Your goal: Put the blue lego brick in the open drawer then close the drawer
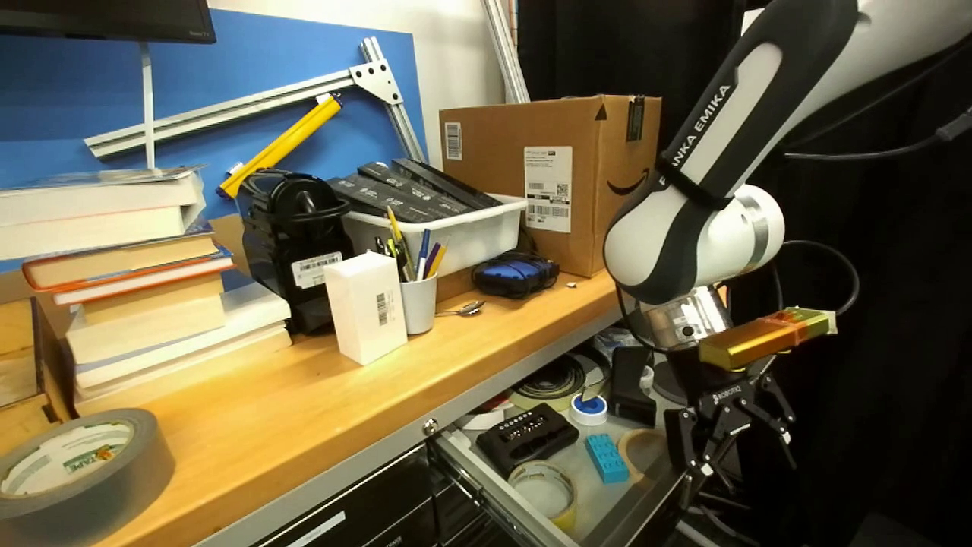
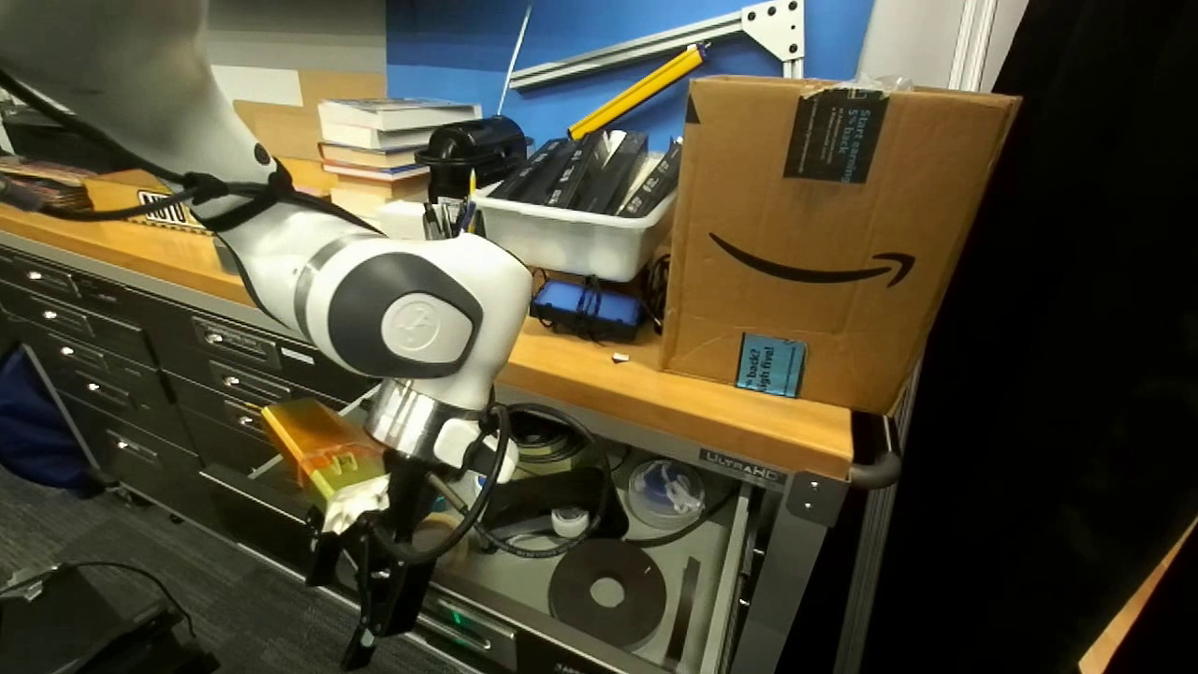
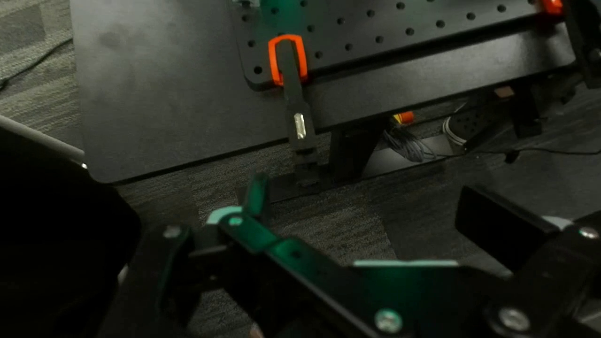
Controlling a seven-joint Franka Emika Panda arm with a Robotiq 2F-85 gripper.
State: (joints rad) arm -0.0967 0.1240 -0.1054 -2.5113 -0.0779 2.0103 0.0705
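Note:
The light-blue lego brick point(image 1: 606, 458) lies flat inside the open drawer point(image 1: 510, 495), near its front, between a tape roll and a tan ring. In an exterior view the arm hides most or all of it. The drawer, with grey metal sides, also shows pulled out in an exterior view point(image 2: 732, 576). My gripper point(image 1: 738, 467) is at the drawer's front, apart from the brick. In an exterior view the gripper point(image 2: 344, 604) hangs outside the drawer front, over the floor side. In the wrist view its fingers point(image 3: 371, 206) are spread with nothing between them.
The drawer holds a black device point(image 1: 528, 437), a tape roll point(image 1: 569, 516) and a dark disc point(image 2: 608, 592). The wooden benchtop point(image 1: 304, 403) carries a white box point(image 1: 367, 308), books and a cardboard box point(image 2: 833, 206). A black table point(image 3: 178, 94) shows in the wrist view.

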